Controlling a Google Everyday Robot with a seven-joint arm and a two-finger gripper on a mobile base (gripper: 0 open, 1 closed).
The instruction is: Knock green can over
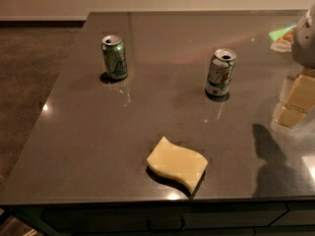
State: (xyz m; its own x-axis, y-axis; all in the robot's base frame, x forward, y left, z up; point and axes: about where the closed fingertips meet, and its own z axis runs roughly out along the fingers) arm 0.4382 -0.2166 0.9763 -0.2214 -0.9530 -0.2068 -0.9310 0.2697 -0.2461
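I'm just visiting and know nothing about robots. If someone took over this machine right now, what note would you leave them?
The hand seems to be the pale grey shape at the right edge of the view, far from both cans.
The dark green aluminium can stands upright at the back left of the dark grey table.
The paler white-silver can stands upright to its right; leave it.
Done: nothing yet.
Left: bring the hand across and tip the green can over.
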